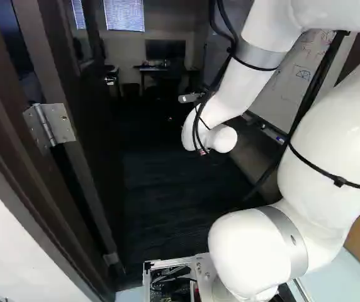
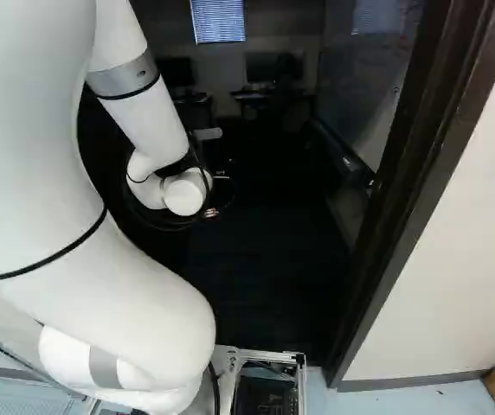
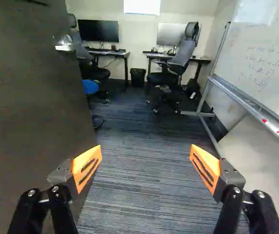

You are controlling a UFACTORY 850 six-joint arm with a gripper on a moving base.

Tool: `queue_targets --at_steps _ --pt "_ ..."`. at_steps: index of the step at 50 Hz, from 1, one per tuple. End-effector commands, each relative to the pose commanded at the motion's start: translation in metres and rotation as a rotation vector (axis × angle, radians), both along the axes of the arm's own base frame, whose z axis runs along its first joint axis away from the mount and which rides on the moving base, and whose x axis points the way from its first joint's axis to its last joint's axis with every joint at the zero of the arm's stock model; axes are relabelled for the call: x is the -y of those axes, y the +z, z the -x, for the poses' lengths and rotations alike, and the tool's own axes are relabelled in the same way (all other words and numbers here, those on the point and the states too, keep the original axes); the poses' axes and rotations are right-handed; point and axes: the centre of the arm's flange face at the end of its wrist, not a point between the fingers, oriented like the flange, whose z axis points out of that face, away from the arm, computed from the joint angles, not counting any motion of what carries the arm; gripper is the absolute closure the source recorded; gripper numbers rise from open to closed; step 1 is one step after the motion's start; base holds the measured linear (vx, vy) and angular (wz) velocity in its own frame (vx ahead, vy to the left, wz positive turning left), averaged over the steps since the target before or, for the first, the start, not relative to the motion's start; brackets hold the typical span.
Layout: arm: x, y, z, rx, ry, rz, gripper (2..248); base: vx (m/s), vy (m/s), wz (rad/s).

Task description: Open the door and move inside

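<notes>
The dark door (image 3: 32,112) stands swung inward, its face running along one side of my gripper. Its silver handle (image 3: 64,44) is ahead of the finger nearer the door, out of contact with it. At the left of the left base view, a steel hinge (image 1: 49,126) joins door and frame. My gripper (image 3: 145,168) is open, orange pads wide apart with only carpet visible between them. Against the dark room the base views do not show its fingers; the arm's white wrist (image 1: 221,138) reaches through the doorway. The frame's other post (image 2: 395,199) rises at the right of the right base view.
Striped carpet (image 3: 139,161) stretches ahead inside. A wheeled whiteboard (image 3: 261,63) stands on the side opposite the door. Desks with monitors (image 3: 98,30), an office chair (image 3: 181,51) and a black bin (image 3: 137,76) are at the far wall. Pale wall (image 2: 455,259) flanks the doorway.
</notes>
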Motion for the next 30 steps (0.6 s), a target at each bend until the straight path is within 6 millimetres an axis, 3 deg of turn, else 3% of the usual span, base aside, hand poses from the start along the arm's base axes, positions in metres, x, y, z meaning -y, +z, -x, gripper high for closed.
queue_targets --at_steps 19,30 --pt "0.0 0.0 0.0 0.0 0.0 0.0 3 0.161 -0.001 -0.013" --pt "0.0 0.0 0.0 0.0 0.0 0.0 3 0.18 0.03 0.127"
